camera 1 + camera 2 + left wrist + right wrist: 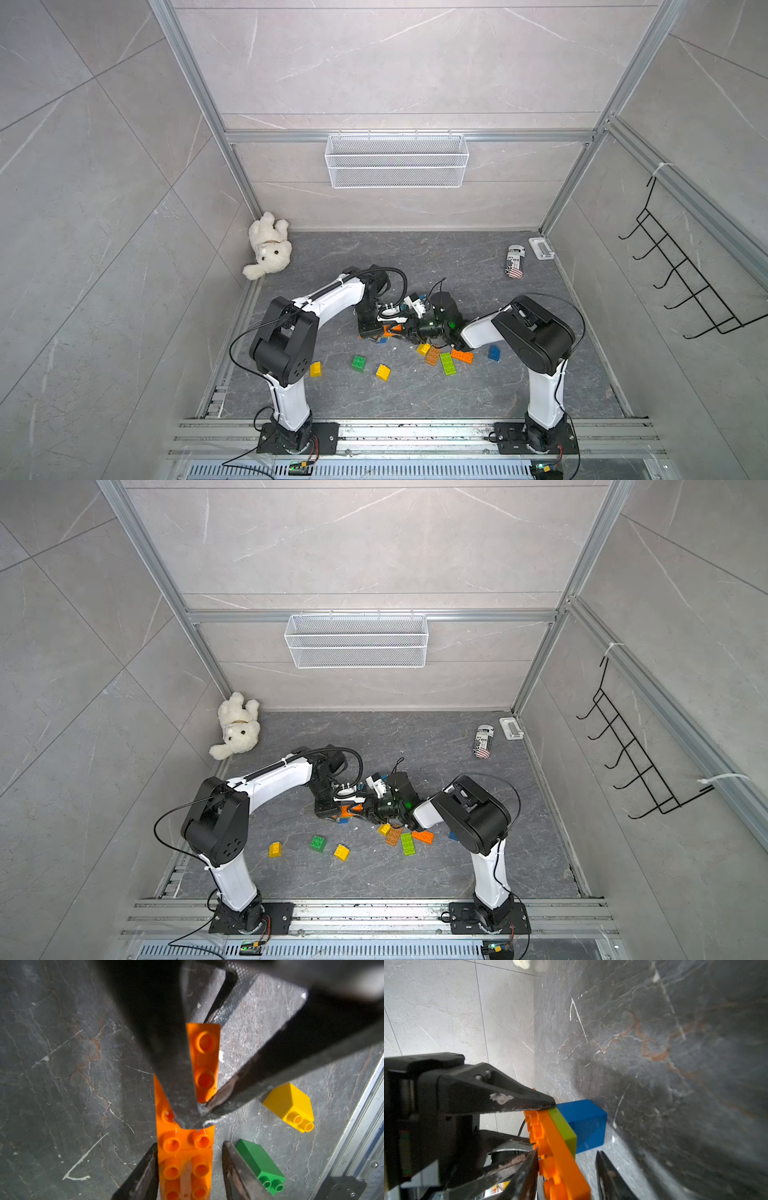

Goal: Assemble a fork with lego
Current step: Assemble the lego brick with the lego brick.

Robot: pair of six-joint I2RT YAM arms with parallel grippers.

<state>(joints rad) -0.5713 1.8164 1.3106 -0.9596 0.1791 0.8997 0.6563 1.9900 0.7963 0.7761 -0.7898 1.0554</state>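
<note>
An orange lego assembly stands on the dark floor, studs up, with a lime brick and a blue brick under one end. My left gripper points down over it and is open: one finger touches its side, the other stands off. My right gripper comes in from the right, open around the assembly, above and below. In both top views the two grippers meet over the orange piece.
Loose lego lies nearer the arm bases: yellow, green, yellow, brown, lime, orange, blue. A plush bear sits back left, a can back right, a wire basket on the back wall.
</note>
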